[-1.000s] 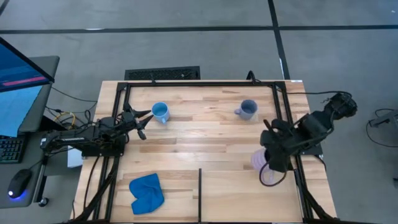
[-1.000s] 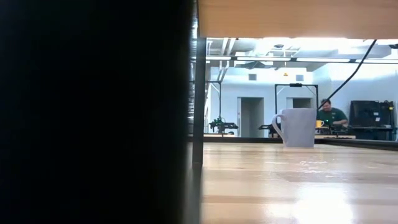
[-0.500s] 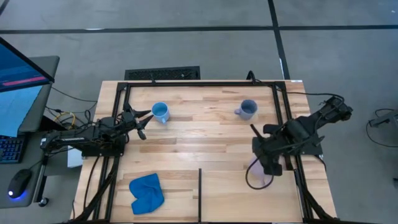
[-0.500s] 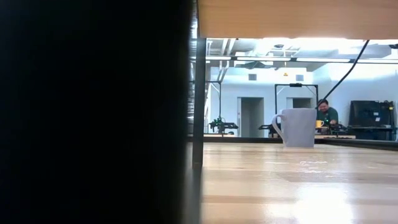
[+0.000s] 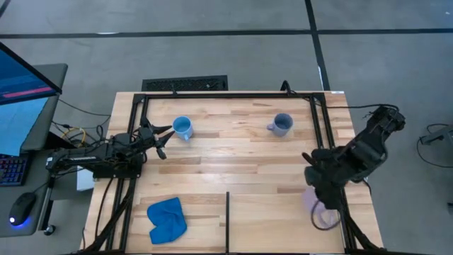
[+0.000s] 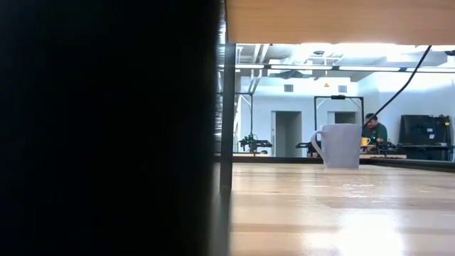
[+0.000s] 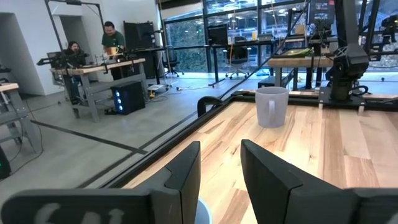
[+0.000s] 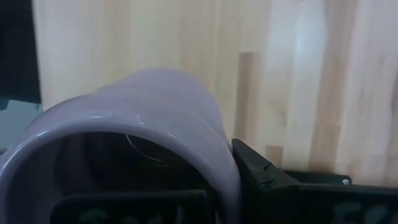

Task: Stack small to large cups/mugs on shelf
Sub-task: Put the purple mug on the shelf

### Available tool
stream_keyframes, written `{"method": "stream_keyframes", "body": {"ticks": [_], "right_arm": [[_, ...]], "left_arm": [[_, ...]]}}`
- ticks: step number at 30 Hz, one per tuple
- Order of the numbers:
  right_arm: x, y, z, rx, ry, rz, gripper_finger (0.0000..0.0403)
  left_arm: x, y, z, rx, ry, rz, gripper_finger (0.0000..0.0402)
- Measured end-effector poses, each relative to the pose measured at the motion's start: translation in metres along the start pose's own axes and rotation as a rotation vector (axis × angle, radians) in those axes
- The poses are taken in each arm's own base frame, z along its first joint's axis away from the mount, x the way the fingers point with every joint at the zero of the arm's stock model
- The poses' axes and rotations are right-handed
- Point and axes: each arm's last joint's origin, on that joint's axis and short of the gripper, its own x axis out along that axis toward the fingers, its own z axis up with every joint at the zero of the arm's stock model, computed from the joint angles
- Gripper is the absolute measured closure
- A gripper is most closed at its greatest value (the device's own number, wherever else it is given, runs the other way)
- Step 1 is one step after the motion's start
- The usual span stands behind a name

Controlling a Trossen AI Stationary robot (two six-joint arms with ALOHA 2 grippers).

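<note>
A light sky-blue mug stands on the tabletop at the far left. My left gripper lies level just left of it, open; whether a fingertip touches it I cannot tell. A grey-blue mug stands at the far right, and it also shows in the low view. My right gripper is shut on the lilac mug over the right end of the shelf, the near-right wood panel. My right gripper holds the lilac mug by its wall at the rim, one finger inside and the other finger outside. The fingers come from above, pointing steeply down. The mug hangs below them, mouth toward the wrist, above the wood.
A bright blue cloth lies near the front left. Black rails frame the panels, and one runs along the right side close to the held mug. Beyond the table are desks and people.
My right gripper, still shut on the lilac mug, has swung first slightly toward the table's left and then toward the right and near edges, and its wrist has rolled. The mug has gone with it, still above the wood. The left arm and the other two mugs have kept still.
</note>
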Motion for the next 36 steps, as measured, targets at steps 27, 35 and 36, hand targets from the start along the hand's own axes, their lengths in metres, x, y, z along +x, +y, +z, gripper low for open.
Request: {"method": "stream_keyframes", "body": {"ticks": [27,35,36], "right_arm": [[0.027,0.053,-0.018,-0.061,0.098,-0.059,0.0362],[0.035,0.057,-0.014,-0.026,0.118,-0.088,0.0362],[0.034,0.057,-0.014,-0.026,0.117,-0.087,0.0362]], "left_arm": [[0.000,0.000,0.000,0.002,0.000,0.002,0.0294],[0.000,0.000,0.000,0.000,0.000,0.007,0.0294],[0.000,0.000,0.000,-0.004,0.000,0.007,0.0294]]}}
